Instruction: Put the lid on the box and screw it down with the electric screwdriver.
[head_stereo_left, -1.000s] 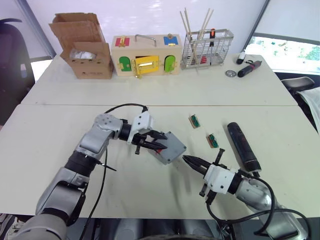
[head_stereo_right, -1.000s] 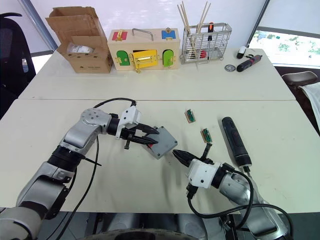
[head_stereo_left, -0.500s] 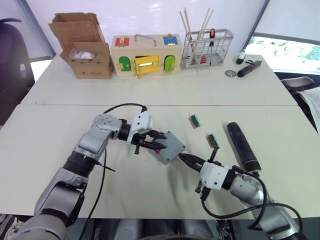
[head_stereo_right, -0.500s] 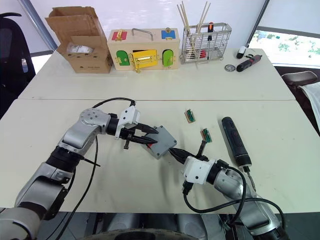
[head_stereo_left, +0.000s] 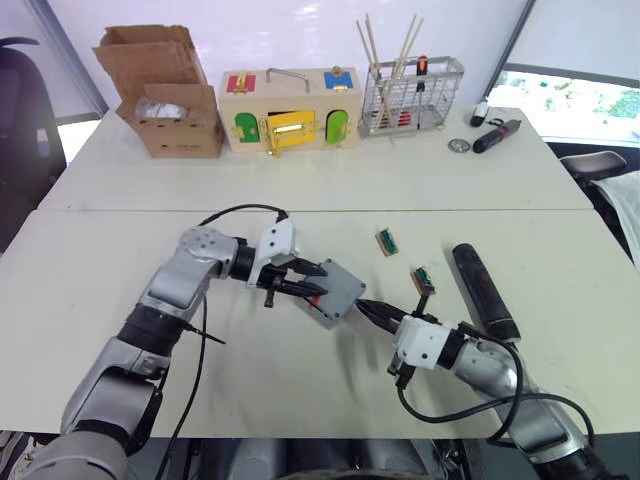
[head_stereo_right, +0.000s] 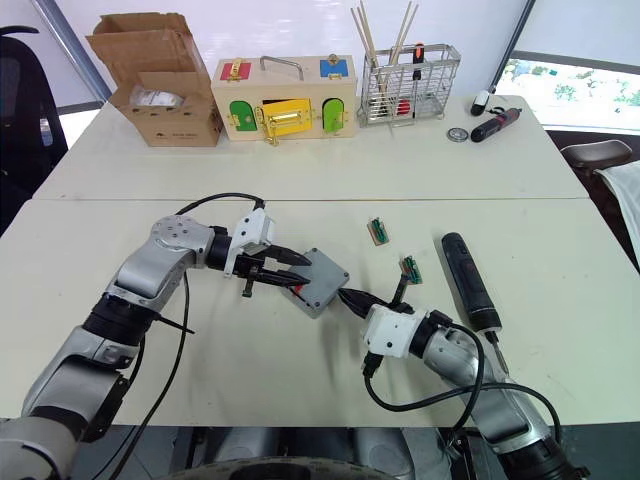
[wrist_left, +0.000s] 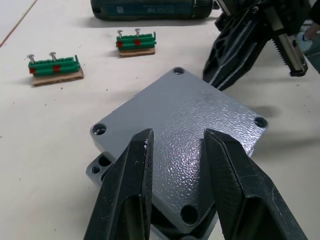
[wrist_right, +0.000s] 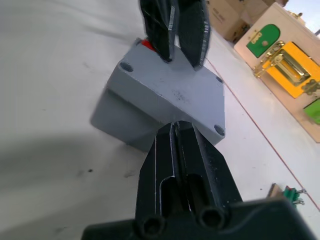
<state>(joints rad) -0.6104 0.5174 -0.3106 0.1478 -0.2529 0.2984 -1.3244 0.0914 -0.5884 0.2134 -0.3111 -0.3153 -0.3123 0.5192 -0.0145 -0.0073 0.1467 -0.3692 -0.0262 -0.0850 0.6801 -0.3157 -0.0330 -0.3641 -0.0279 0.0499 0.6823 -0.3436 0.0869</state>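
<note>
Lid (wrist_left: 182, 125) sits skewed on the box (wrist_right: 125, 120), mid-table, a box corner post poking out underneath. Risk I see: my right gripper (wrist_right: 174, 131), fingers pressed together, butts the box edge; push harder and the lid slides further off or the box spins. Left gripper (wrist_left: 175, 142) reaches in from the left, fingers parted over the lid, touching or just above, can't tell. Right forearm lies low along the table. Screwdriver (head_stereo_left: 485, 291) lies untouched just beyond it.

Head stereo overhead — wrists close-up
</note>
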